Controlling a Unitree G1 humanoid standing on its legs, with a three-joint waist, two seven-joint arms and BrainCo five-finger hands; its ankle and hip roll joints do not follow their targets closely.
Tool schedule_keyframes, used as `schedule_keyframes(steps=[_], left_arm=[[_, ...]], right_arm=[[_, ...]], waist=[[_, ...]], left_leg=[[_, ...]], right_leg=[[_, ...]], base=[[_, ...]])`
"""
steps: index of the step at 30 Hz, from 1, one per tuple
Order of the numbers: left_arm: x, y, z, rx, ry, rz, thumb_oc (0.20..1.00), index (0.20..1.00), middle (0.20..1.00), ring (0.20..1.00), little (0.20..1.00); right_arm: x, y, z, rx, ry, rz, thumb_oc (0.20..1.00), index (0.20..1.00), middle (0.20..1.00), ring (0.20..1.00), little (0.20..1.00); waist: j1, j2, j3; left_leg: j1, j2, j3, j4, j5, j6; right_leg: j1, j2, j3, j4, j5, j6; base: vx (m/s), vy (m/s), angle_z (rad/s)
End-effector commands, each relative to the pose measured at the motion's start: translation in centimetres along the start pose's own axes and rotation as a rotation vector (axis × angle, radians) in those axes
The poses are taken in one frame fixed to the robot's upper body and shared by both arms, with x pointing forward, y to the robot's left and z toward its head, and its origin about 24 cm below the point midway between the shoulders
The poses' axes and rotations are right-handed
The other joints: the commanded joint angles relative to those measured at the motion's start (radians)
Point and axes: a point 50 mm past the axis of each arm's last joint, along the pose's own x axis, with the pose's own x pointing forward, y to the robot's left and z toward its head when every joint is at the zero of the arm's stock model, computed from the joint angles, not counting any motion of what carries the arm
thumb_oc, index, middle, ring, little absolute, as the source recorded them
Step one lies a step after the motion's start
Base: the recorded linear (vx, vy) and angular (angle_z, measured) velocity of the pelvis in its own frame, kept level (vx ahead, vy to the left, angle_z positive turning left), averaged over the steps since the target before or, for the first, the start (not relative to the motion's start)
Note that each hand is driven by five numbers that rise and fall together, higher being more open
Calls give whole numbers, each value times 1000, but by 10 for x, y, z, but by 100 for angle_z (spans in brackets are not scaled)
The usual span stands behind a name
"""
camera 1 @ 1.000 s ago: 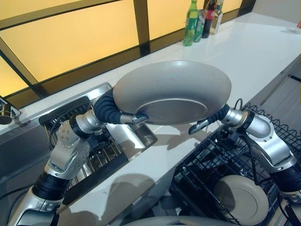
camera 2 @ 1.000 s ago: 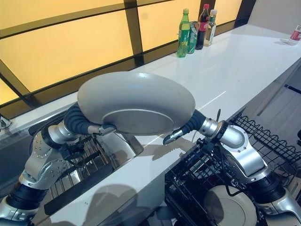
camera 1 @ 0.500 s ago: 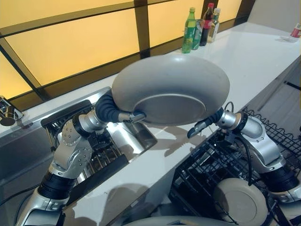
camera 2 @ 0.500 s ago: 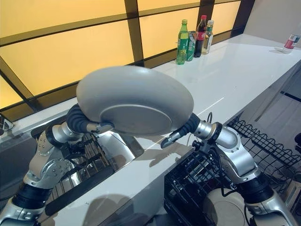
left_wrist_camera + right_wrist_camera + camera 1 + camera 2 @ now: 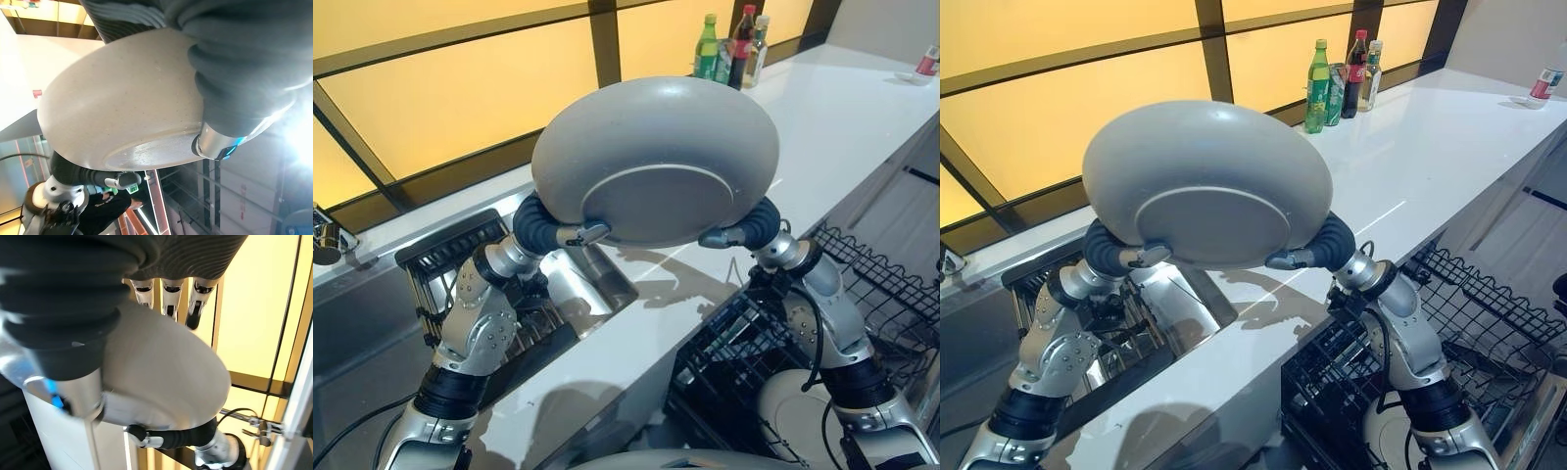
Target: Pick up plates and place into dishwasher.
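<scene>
Left eye view | plate [image 5: 656,157] hides both robot hands' fingers

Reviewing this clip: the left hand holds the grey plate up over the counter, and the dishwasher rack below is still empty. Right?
Not quite. The left hand does hold the grey plate up over the counter, but the dishwasher rack is not empty: the left eye view shows a pale plate already in it.

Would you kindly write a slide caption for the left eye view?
The left hand holds a grey plate above the white counter, beside the dishwasher rack.
</scene>
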Motion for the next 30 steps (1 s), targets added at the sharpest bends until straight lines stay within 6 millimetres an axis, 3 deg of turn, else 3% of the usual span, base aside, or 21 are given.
schedule_keyframes(steps=[1,18,24,25,26,29,30], left_arm=[[6,-7,-2,-2,13,-83,200,200,200,200,200],[2,-6,-6,-31,22,-24,200,200,200,200,200],[-13,4,-16,-91,64,175,200,200,200,200,200],[-17,7,-17,-101,67,226,533,533,533,533,533],[-23,11,-19,-112,69,291,1000,1000,1000,1000,1000],[-35,15,-18,-106,58,407,1000,1000,1000,1000,1000],[-41,15,-18,-96,50,444,1000,1000,1000,1000,1000]], right_arm=[[14,13,12,14,-86,25,200,200,200,200,200],[12,13,8,108,-163,-120,200,200,200,200,200],[9,12,7,113,-183,-176,200,200,200,200,200],[8,11,7,111,-184,-186,200,200,200,200,200],[8,10,7,108,-180,-203,200,200,200,200,200],[6,5,10,78,-179,-226,200,200,200,200,200],[5,3,11,67,-181,-228,200,200,200,200,200]], waist=[[6,-43,-43],[6,-35,-43],[11,-37,-38],[13,-38,-36],[15,-42,-34],[21,-68,-10],[30,-72,10]], left_leg=[[-115,5,-39,-39,39,-1],[-110,1,-39,-39,36,3],[-106,-3,-43,-30,36,5],[-104,-6,-45,-22,32,6],[-102,-12,-46,2,22,8],[-160,-40,-78,207,-57,16],[-198,-46,-125,273,-54,12]], right_leg=[[71,-12,4,43,-144,26],[65,-16,-2,51,-145,25],[65,-15,4,64,-150,19],[64,-16,5,69,-151,17],[62,-19,5,76,-152,16],[42,-44,22,120,-150,1],[36,-46,42,143,-150,-6]], base=[[0,0,0],[0,0,0],[14,-19,0],[29,-40,0],[22,-44,-1],[-2,-35,-3],[41,56,-4]])
